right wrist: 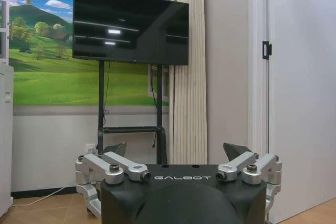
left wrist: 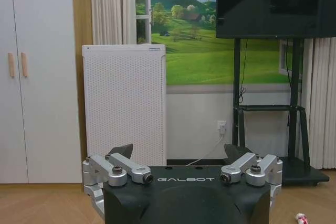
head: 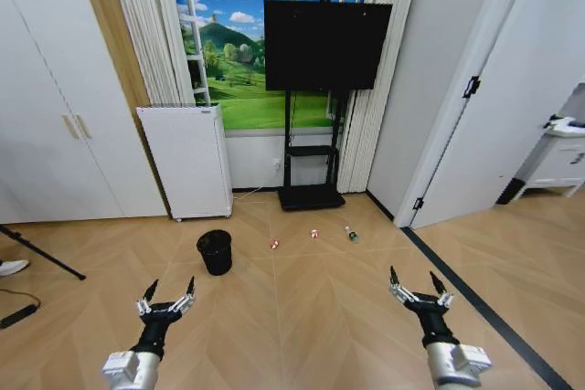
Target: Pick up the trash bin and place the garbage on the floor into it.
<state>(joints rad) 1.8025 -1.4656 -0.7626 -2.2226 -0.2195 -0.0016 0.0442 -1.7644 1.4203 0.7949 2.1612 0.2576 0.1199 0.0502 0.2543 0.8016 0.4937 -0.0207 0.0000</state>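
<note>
The trash bin (head: 215,252) stood on the wood floor (head: 320,317), near the white box with tiny holes (head: 187,161). To its right lay the garbage in a row: a red can (head: 273,245), another red can (head: 314,234) and a little bottle (head: 351,234). Nearer, the left claw (head: 168,296) and right claw (head: 420,288) hung spread wide, holding nothing.

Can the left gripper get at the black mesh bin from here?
Probably not yet. The left gripper is open and held low, apart from the black mesh bin, which stands farther ahead; bare floor lies between, nothing blocking.
</note>
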